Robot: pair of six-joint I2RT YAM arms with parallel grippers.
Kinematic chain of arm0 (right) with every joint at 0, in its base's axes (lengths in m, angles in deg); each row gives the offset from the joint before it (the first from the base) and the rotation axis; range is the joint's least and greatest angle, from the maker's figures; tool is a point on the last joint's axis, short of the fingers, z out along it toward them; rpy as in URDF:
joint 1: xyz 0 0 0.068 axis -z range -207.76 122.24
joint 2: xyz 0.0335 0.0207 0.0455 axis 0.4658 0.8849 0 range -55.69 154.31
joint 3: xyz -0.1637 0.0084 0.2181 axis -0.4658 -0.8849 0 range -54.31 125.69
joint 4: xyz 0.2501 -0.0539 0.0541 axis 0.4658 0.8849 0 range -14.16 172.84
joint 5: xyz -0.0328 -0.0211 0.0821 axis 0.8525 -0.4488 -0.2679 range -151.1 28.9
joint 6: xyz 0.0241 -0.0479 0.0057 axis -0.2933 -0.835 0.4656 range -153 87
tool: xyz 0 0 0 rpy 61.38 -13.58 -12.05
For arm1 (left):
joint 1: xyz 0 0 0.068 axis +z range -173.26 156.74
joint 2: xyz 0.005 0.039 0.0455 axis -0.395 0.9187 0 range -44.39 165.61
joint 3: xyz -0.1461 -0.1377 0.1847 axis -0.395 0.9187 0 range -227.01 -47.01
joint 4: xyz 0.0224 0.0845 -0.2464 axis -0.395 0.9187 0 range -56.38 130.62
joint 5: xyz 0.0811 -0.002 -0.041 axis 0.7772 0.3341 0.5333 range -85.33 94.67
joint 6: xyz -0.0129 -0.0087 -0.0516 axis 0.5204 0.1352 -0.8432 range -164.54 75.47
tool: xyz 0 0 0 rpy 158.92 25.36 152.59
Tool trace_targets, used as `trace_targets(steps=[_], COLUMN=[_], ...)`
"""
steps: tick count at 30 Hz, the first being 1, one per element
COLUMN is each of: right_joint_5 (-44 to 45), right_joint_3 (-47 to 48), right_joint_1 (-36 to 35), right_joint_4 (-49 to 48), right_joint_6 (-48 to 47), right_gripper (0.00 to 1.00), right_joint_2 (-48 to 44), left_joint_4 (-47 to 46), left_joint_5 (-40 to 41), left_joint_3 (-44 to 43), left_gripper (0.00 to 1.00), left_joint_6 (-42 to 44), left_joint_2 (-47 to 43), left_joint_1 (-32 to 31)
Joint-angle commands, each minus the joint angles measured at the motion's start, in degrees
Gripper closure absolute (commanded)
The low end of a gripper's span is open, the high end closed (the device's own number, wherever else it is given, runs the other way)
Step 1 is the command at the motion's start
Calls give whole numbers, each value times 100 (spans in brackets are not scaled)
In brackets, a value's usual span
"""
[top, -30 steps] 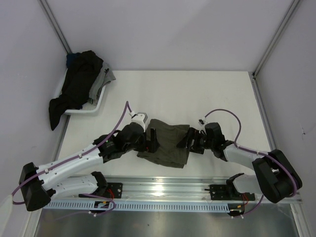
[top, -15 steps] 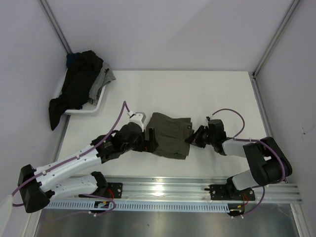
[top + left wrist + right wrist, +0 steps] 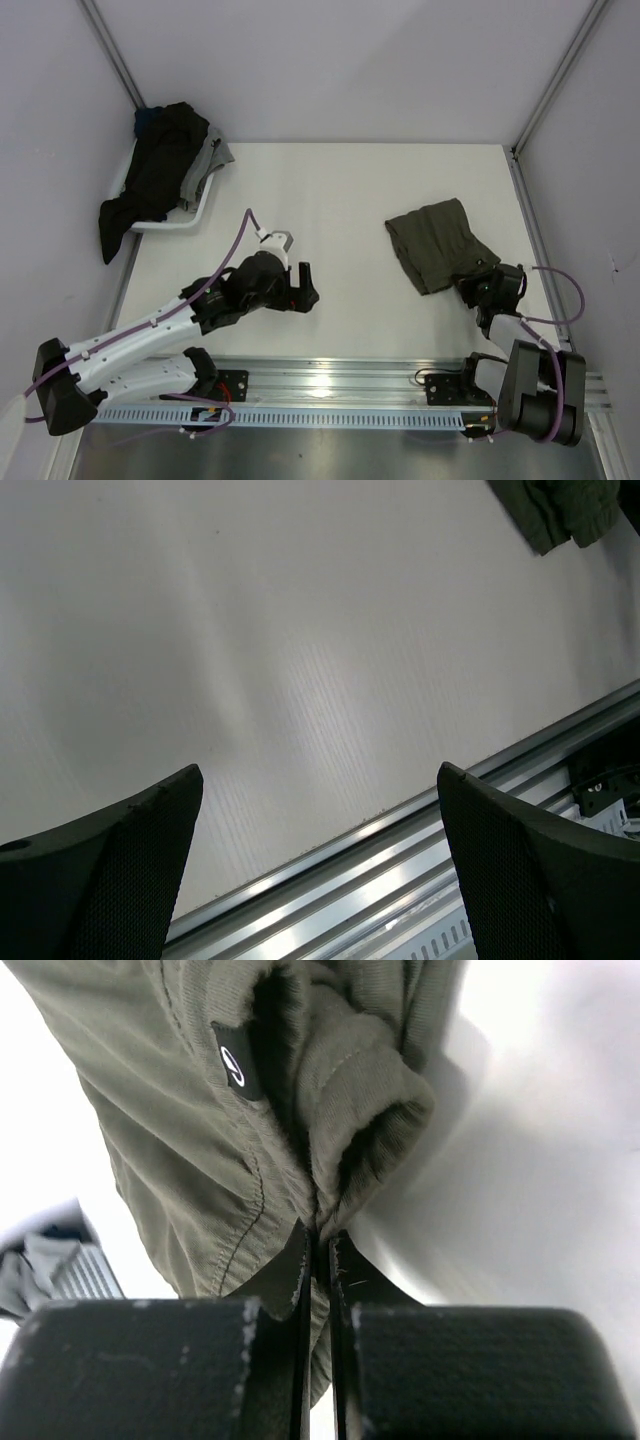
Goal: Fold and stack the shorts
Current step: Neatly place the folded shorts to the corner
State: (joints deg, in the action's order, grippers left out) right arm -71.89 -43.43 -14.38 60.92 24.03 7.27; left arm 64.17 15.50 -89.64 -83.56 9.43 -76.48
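The olive-green shorts (image 3: 432,243) lie folded on the right side of the table. My right gripper (image 3: 472,287) is at their near corner and is shut on the cloth's edge. In the right wrist view its jaws (image 3: 322,1238) pinch a bunched hem of the olive shorts (image 3: 190,1130). My left gripper (image 3: 304,285) stands open over bare table in the middle, holding nothing; its fingers (image 3: 130,860) are wide apart, and the olive shorts (image 3: 560,510) show far off at the top right. The black shorts (image 3: 150,175) lie heaped in the basket at the far left.
The white basket (image 3: 190,222) sits at the table's far left corner, with dark cloth hanging over its left side and a grey garment (image 3: 207,160) inside. A metal rail (image 3: 330,385) runs along the near edge; the same rail (image 3: 420,870) shows beyond my left fingers in the left wrist view.
My right gripper shut on the olive shorts and dragged them from the table's middle to the right. The left gripper stayed open, now with no cloth beside it.
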Motion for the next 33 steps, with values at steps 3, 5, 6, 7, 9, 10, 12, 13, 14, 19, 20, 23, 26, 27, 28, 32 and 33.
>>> trace_targets(steps=[3, 5, 6, 7, 9, 10, 12, 13, 14, 19, 20, 23, 26, 27, 28, 32, 33], right_joint_5=[341, 87, -19, -211, -406, -442, -328, -267, -144, 111, 138, 226, 384, 576, 673, 850, 885], right_joint_3=[204, 432, 494, 556, 722, 819, 1186, 1311, 1408, 2162, 2321, 2857, 3637, 3841, 4026, 4879, 5185], right_joint_1=[584, 892, 1163, 1279, 1420, 1447, 1430, 1412, 1412, 1298, 1220, 992, 754, 579, 508, 305, 270], right_joint_4=[-291, -765, -976, -1465, -2055, -2329, -2314, -2270, -2305, -2542, -2542, -2815, -2667, -2422, -2341, -2095, -2033], right_joint_6=[544, 764, 878, 984, 1308, 1414, 1529, 1599, 1644, 2205, 2302, 2688, 2769, 2778, 2778, 2927, 2971], right_gripper=[100, 100, 100, 100, 100, 100, 100, 100, 100, 100, 100, 100, 100, 100, 100, 100, 100], right_joint_2=[593, 1433, 1717, 2007, 2743, 2922, 3256, 3336, 3415, 4134, 4293, 4979, 5549, 5647, 5735, 6315, 6395], left_joint_4=[-303, -321, -339, -382, -391, -391, -427, -461, -488, -550, -558, -576, -593, -602, -611, -629, -637], left_joint_5=[-274, -318, -353, -388, -415, -424, -441, -459, -468, -521, -529, -555, -591, -591, -600, -661, -679], left_joint_3=[62, 80, 80, 88, 115, 106, 106, 115, 106, 27, -8, -114, -201, -236, -263, -298, -316], left_gripper=[1, 1, 0, 1, 1, 1, 1, 1, 1, 1, 1, 1, 1, 1, 1, 1, 1], left_joint_6=[70, 105, 106, 123, 150, 158, 185, 193, 211, 281, 316, 360, 396, 413, 413, 440, 440], left_joint_2=[-47, -39, -47, -65, -56, -47, -21, -12, 23, 242, 295, 453, 576, 603, 655, 796, 840], left_joint_1=[65, 65, 65, 65, 74, 74, 74, 74, 74, 109, 118, 162, 197, 223, 232, 302, 337])
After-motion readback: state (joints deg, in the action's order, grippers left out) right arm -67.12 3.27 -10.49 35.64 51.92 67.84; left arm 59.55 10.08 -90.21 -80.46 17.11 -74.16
